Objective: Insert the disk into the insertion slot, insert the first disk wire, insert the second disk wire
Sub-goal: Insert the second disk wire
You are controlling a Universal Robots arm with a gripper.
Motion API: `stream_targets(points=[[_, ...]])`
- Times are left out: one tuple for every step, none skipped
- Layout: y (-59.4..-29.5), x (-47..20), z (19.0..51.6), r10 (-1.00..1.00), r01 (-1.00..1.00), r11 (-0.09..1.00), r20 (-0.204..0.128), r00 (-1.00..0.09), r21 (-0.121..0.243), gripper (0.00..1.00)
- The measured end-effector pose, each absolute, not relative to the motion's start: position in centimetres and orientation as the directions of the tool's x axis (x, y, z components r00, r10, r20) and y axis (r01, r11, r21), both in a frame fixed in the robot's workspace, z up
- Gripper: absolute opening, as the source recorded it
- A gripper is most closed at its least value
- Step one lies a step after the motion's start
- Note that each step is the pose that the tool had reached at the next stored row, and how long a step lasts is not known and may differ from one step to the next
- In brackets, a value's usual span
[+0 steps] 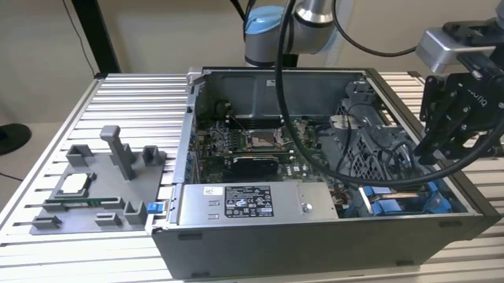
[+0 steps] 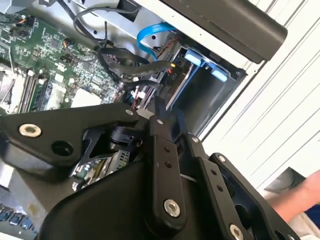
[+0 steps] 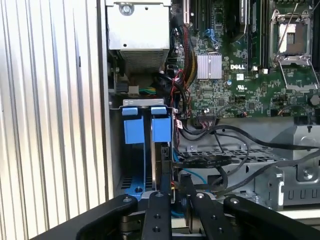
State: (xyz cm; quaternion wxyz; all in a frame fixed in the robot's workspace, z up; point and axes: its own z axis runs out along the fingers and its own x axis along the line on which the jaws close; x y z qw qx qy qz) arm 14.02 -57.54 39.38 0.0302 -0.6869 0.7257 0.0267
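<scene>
First wrist view: disk (image 3: 162, 165) stands on edge in the insertion slot (image 3: 134, 165), blue tabs up. Hand (image 3: 176, 197) fingers open just above it. Judged rigid, fairly heavy, shock-sensitive; grip carrier edges.

Exterior view high above open case (image 1: 315, 236); both wrist views close over drive bay (image 3: 145, 150).

Bottom of frame, the black gripper (image 3: 175, 200) hangs over the slot (image 3: 135, 165), fingers (image 3: 159, 210) open above a thin edge-on plate beside two blue clips (image 3: 161, 127). Black cables (image 3: 225, 160) loop at centre right, green motherboard (image 3: 240, 75) upper right, silver box (image 3: 139, 30) upper left.
</scene>
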Motion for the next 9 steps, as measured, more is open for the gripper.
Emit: stream_targets(points=[[-57.54, 14.03, 39.39, -0.995, -0.998, 0.055, -0.080, -0.055, -0.003, 1.00], [-57.54, 14.02, 39.40, -0.995, -0.998, 0.055, -0.080, -0.055, -0.003, 1.00], [-57.55, 14.02, 39.43, -0.995, -0.998, 0.055, -0.080, -0.055, -0.003, 1.00], [-57.55, 14.02, 39.45, -0.995, -0.998, 0.055, -0.080, -0.055, -0.003, 1.00], [-57.55, 14.02, 39.46, -0.995, -0.998, 0.055, -0.080, -0.055, -0.003, 1.00], [-57.55, 14.01, 39.47, -0.995, -0.998, 0.055, -0.080, -0.055, -0.003, 1.00], [-57.55, 14.01, 39.48, -0.995, -0.998, 0.055, -0.080, -0.055, -0.003, 1.00], [-57.55, 14.01, 39.48, -0.995, -0.998, 0.055, -0.080, -0.055, -0.003, 1.00], [-57.55, 14.01, 39.50, -0.995, -0.998, 0.055, -0.080, -0.055, -0.003, 1.00]])
